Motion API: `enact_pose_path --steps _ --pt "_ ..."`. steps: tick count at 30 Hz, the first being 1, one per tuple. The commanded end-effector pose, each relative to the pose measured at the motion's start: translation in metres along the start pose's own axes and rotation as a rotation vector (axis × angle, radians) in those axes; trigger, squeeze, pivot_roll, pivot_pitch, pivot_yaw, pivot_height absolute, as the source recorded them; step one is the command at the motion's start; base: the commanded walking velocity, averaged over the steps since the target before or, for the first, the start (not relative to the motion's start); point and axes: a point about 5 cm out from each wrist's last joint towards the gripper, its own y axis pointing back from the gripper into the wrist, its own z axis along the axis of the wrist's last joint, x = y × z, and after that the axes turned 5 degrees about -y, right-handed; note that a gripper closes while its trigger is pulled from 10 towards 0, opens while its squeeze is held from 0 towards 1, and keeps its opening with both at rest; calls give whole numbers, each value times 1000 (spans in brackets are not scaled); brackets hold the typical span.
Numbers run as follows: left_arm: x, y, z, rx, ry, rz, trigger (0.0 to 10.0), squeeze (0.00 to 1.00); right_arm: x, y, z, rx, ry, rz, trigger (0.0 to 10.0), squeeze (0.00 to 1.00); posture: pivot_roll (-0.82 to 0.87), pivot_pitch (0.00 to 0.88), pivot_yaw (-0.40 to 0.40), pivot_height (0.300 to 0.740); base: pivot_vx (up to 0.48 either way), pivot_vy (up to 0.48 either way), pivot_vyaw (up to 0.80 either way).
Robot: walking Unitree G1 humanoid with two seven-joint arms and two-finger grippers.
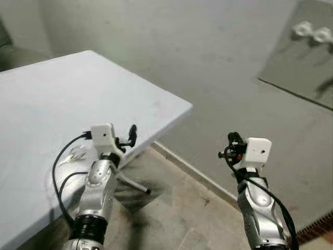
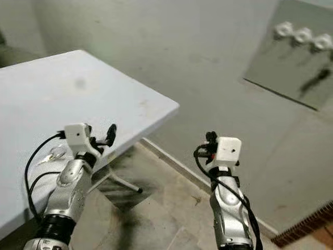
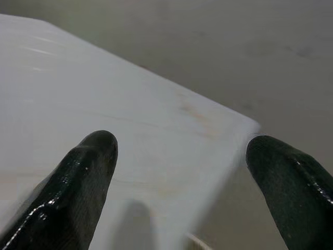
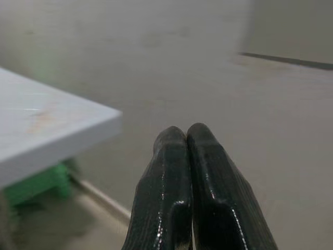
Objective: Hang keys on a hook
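Plainly, the risk from here is a fumbled pick: the keys (image 1: 73,154) lie flat and pale on the white counter (image 1: 62,99), half hidden behind the left arm, so a claw could close on bare counter or nudge them off the near edge. The left claw (image 3: 179,172) is spread wide and empty, hovering over the counter near its corner. The keys sit at about eight o'clock from it, just beside the wrist. The right claw (image 4: 186,156) is pressed fully closed on nothing, out over the floor. White hooks (image 2: 303,35) show on the wall at two o'clock, well apart from both.
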Motion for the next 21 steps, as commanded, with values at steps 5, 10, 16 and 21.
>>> enact_pose_path --steps 5,10,16,21 --pt "-6 -1 0 18 -33 -8 10000 0 -1 -2 5 -17 -1 -8 10000 0 51 6 -66 740 0 0 -781" --pt "-9 -1 -2 25 -53 -12 10000 0 -2 -1 5 -15 1 -8 10000 0 51 5 -68 740 0 0 -781" --pt "-12 0 -4 38 -44 -19 10000 0 -2 -1 4 -13 2 -7 10000 0 51 0 -69 740 0 0 -781" --pt "-12 0 -4 39 -43 -19 10000 0 0 -1 4 -11 1 -2 10000 0 51 0 -69 740 0 0 -780"
